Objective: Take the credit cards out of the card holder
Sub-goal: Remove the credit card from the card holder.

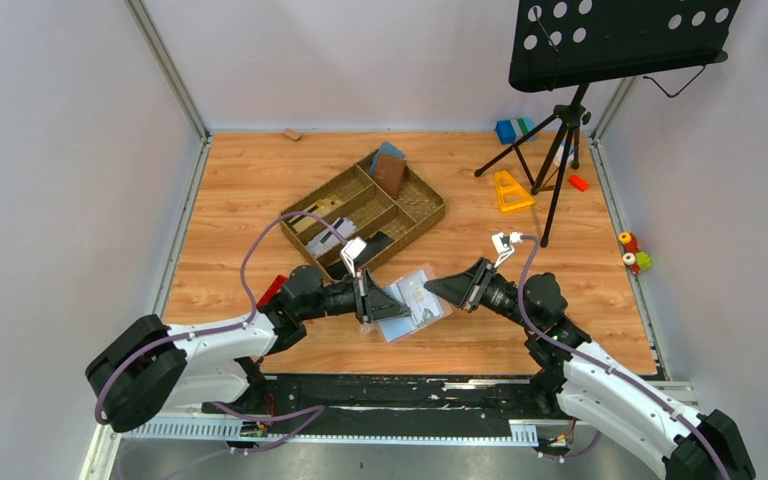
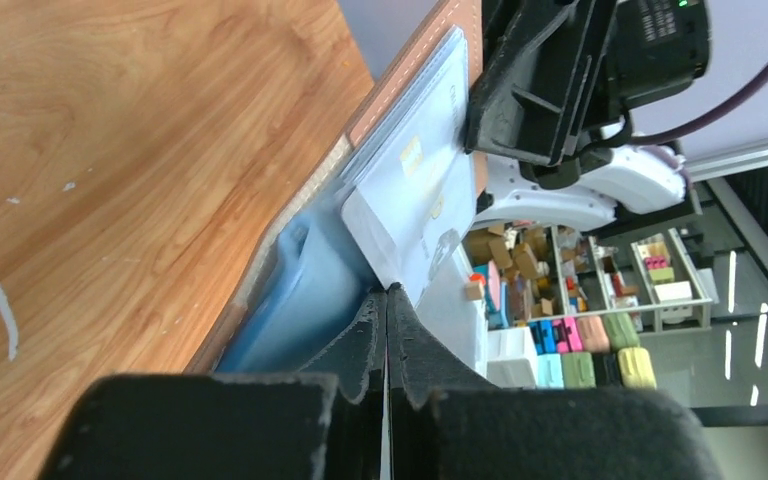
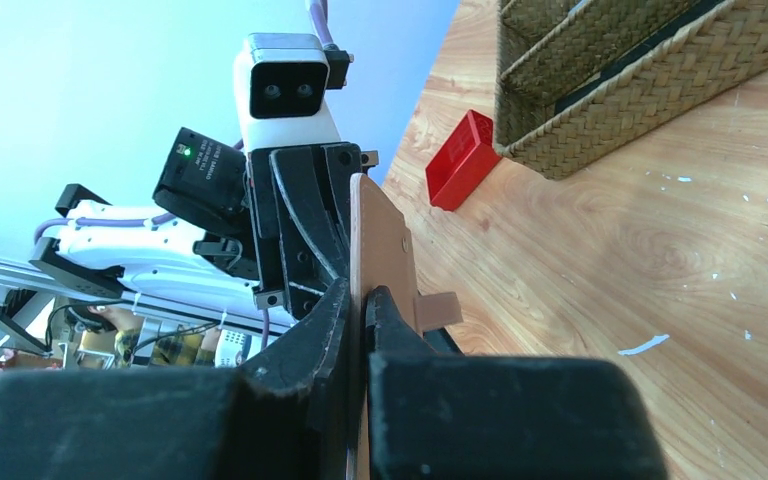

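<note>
— Where's the holder?
— I see the tan-brown folding card holder (image 1: 415,300) held open above the middle of the wooden worktop (image 1: 250,190), just near of the woven wicker tray (image 1: 430,215).
— End effectors?
— My right end effector (image 3: 365,300) clamps its tan edge. My left end effector (image 2: 387,300) is closed at a pale plastic card (image 2: 410,200); whether it pinches it, I cannot tell.
</note>
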Robot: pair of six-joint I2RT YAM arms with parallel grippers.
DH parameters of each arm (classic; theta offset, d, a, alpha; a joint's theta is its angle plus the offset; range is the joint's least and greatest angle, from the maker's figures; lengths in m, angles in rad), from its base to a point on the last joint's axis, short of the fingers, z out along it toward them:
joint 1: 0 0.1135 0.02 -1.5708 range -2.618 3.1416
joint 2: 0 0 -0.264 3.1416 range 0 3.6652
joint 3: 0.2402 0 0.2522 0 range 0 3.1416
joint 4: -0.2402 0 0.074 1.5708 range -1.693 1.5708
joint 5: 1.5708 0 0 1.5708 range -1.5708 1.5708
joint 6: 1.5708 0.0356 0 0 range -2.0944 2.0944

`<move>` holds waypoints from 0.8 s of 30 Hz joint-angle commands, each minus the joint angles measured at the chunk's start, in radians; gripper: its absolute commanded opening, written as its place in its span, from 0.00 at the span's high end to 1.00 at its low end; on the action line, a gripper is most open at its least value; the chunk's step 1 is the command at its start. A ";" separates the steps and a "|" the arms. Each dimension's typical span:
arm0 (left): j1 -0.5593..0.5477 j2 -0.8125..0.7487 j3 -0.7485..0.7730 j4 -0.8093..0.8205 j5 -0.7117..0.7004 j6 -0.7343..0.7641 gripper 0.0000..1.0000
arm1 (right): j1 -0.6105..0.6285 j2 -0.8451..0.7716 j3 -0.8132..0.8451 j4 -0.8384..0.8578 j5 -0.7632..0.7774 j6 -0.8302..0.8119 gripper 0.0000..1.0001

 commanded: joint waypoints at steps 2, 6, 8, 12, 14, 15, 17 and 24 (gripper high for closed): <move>0.034 -0.067 -0.023 0.178 -0.017 -0.046 1.00 | -0.003 -0.044 -0.013 0.019 -0.038 0.024 0.97; 0.035 -0.096 -0.012 0.011 -0.053 0.020 1.00 | -0.014 -0.070 -0.014 -0.021 -0.026 0.022 1.00; 0.035 -0.098 -0.005 -0.041 -0.064 0.050 1.00 | -0.018 -0.077 -0.012 -0.029 -0.022 0.021 1.00; 0.035 -0.078 -0.006 -0.038 -0.051 0.054 1.00 | -0.019 -0.074 -0.003 -0.041 -0.022 0.013 1.00; 0.035 -0.053 -0.001 -0.003 -0.017 0.047 0.88 | -0.021 -0.066 -0.002 -0.029 -0.032 0.017 1.00; 0.035 -0.036 0.003 0.026 0.001 0.034 0.78 | -0.021 -0.058 -0.001 -0.017 -0.037 0.021 1.00; 0.035 0.006 0.004 0.098 0.032 0.002 0.64 | -0.021 -0.039 0.000 0.013 -0.059 0.033 1.00; 0.035 0.182 -0.011 0.494 0.091 -0.148 0.65 | -0.020 0.001 -0.012 0.106 -0.105 0.083 1.00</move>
